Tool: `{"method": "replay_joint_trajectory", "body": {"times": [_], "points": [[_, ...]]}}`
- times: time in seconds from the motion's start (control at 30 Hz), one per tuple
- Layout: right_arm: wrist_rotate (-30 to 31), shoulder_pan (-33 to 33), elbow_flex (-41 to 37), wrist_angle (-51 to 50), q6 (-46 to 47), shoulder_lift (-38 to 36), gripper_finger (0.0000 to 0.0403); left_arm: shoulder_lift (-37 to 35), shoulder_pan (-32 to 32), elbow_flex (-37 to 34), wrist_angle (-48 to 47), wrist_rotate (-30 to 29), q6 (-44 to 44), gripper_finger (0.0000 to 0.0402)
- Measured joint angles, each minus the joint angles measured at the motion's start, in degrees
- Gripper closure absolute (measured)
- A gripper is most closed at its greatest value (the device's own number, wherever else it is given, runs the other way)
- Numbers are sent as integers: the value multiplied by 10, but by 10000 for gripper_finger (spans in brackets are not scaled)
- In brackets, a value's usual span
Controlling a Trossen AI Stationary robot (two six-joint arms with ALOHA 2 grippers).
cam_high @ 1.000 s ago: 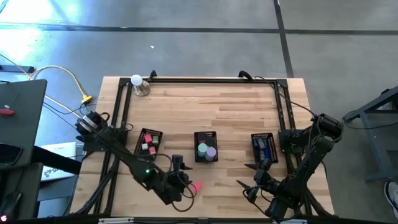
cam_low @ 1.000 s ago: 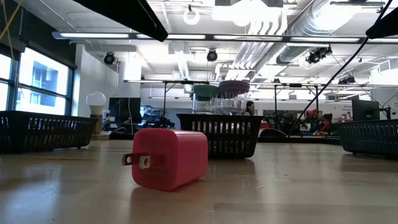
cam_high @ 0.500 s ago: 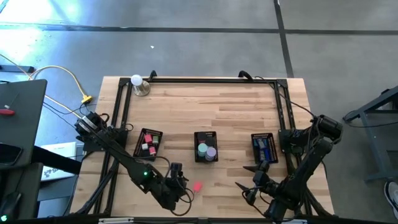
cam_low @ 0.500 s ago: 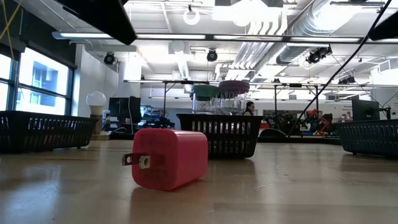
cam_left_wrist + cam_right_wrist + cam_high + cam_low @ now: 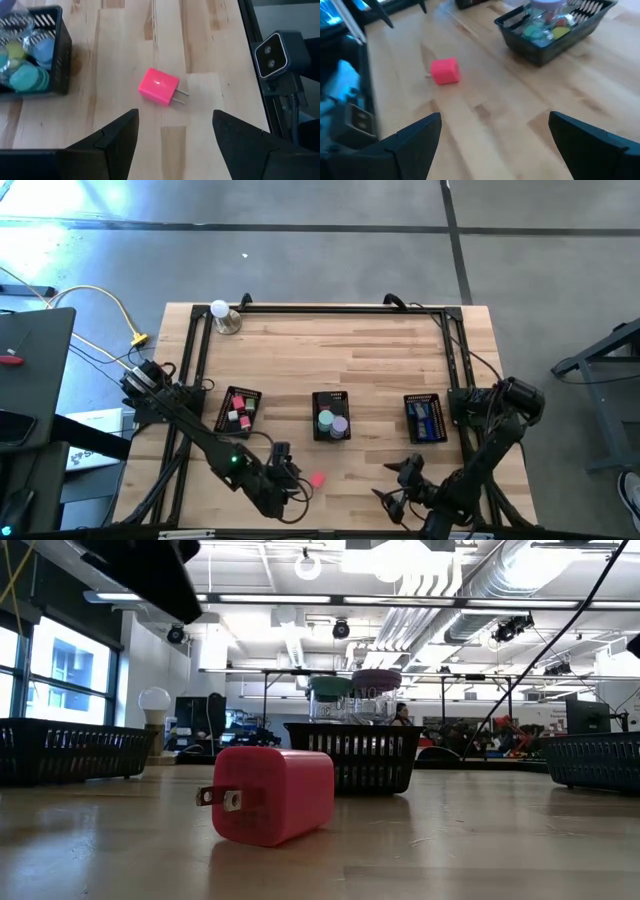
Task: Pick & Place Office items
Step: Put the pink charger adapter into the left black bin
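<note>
A grey concrete floor [image 5: 330, 265] crossed by dark seam lines surrounds the light wooden counter [image 5: 330, 355]. Yellow cables [image 5: 105, 305] trail across the floor past the counter's left edge. Beyond the far edge, an open workshop shows: tall windows [image 5: 60, 670] on the left, white ceiling ducts [image 5: 480, 585], strip lights [image 5: 240, 598], and distant workbenches [image 5: 470, 745].

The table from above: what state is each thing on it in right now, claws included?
Pink plug block: lying loose on the wood, prongs sideways, nothing touching it.
Left claw: open, empty, just beside the block.
Right claw: open, empty, near the table's front edge.
Left tray: holds red and pink pieces.
Middle tray: holds clear containers with teal and purple lids.
Right tray: holds dark blue pieces.
White ball: upright on its metal base.
</note>
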Motion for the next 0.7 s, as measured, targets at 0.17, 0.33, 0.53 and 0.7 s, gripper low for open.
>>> {"method": "replay_joint_trajectory", "body": {"times": [0.17,0.33,0.53,0.7], "points": [[-16,-15,0,67,-68,0,46,0,-9,0,-20,0,-29,155],[-19,-38,0,126,-164,0,46,2,-17,0,-21,-2,-41,155],[-69,-69,0,164,-208,0,46,18,-17,0,0,-2,-60,155],[-113,-84,0,170,-208,0,46,44,-5,0,-22,-18,-63,155]]}}
